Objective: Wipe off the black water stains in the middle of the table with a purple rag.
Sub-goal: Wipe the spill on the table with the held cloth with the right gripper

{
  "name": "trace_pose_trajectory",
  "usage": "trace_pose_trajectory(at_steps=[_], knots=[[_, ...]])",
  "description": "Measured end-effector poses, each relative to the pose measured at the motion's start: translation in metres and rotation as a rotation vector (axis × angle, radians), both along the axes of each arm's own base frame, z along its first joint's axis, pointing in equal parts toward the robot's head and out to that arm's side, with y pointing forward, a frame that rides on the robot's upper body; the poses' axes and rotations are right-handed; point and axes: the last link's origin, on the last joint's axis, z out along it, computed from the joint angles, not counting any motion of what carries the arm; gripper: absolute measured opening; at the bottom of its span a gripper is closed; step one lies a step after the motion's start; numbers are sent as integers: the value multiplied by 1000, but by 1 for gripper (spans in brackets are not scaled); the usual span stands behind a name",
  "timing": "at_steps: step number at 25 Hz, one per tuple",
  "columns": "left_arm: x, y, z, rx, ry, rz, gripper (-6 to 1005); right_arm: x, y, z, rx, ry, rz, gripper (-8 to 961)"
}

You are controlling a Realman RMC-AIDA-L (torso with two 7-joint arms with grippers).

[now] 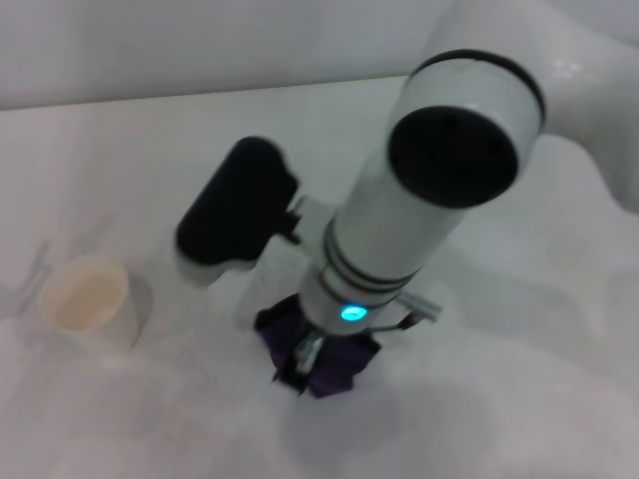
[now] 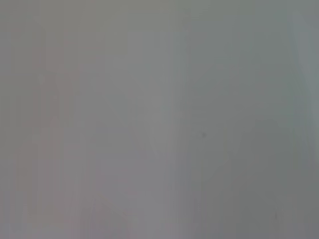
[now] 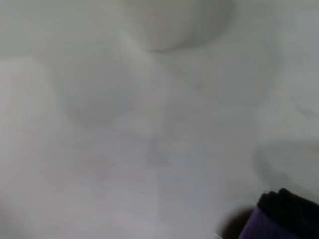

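Note:
My right arm reaches down from the upper right to the middle of the white table (image 1: 499,399). My right gripper (image 1: 308,357) is shut on the dark purple rag (image 1: 334,361) and holds it bunched down on the table. A corner of the rag also shows in the right wrist view (image 3: 286,219). The black water stain shows in no view; I cannot tell whether it lies under the rag. My left gripper is out of view, and the left wrist view shows only a plain grey surface.
A white paper cup (image 1: 88,299) stands upright on the table to the left of the rag, about a hand's width away. It shows as a pale round shape in the right wrist view (image 3: 174,22). The table's far edge (image 1: 200,95) runs behind.

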Motion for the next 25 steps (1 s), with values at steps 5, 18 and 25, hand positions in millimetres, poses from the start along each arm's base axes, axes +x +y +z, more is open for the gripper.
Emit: trace_pose_trajectory(at_steps=[5, 18, 25], knots=[[-2, -3, 0, 0, 1, 5, 886, -17, -18, -14, -97, 35, 45, 17], [-2, -4, -2, -4, -4, 13, 886, -4, 8, -3, 1, -6, 73, 16], [-3, -5, -4, -8, -7, 20, 885, 24, 41, 27, 163, -125, 61, 16]])
